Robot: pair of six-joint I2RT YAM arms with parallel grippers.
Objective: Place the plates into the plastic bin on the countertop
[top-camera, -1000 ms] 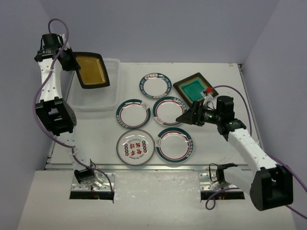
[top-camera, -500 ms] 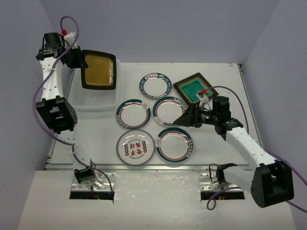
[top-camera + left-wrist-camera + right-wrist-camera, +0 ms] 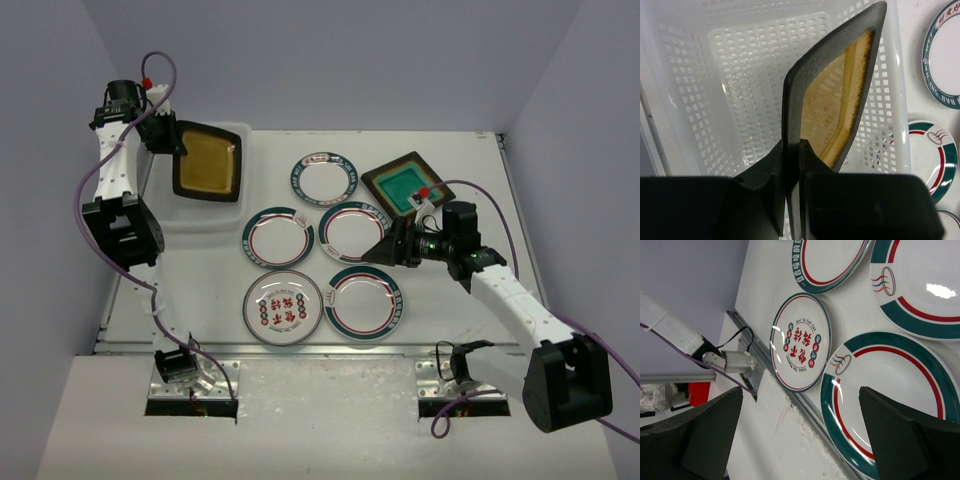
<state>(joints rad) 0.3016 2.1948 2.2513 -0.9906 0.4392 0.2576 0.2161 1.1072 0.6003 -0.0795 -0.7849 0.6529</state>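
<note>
Countertop (image 3: 470, 160) has six plates (image 3: 283, 308) to go; bin (image 3: 700, 75) at 10 o'clock empty; my left gripper (image 3: 792, 150) pinches amber plate (image 3: 207, 162) above it; right gripper (image 3: 380, 250) spread.

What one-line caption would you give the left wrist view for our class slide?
Left gripper clamps the amber-centred square plate on edge above the perforated plastic bin.

My left arm (image 3: 108, 195) stands raised, reaching far back; left gripper (image 3: 166, 141) pinches the amber-centred square plate (image 3: 207, 162) by its rim. My right arm (image 3: 510, 297) extends leftward, right gripper (image 3: 381, 250) with 2 fingers spread.
</note>
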